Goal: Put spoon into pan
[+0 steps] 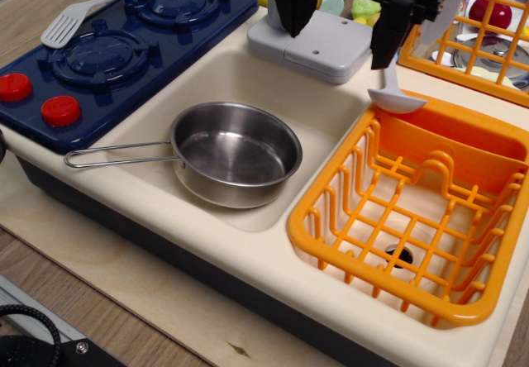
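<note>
The spoon (396, 98) shows its grey bowl just behind the far rim of the orange dish basket (347, 193). Its thin stem runs up under the right finger (387, 40), and the light blue handle is hidden. My gripper (339, 49) hangs at the top of the view over the grey faucet block, its two black fingers wide apart with nothing seen between them. The shiny steel pan (235, 154) sits empty in the cream sink, its wire handle pointing left. It lies down and to the left of the gripper.
A dark blue toy stove (124, 53) with red knobs fills the left. A grey slotted spatula (78, 16) with a light blue handle lies on it. A second orange rack (488, 45) with dishes stands at the back right. Toy food sits behind the faucet.
</note>
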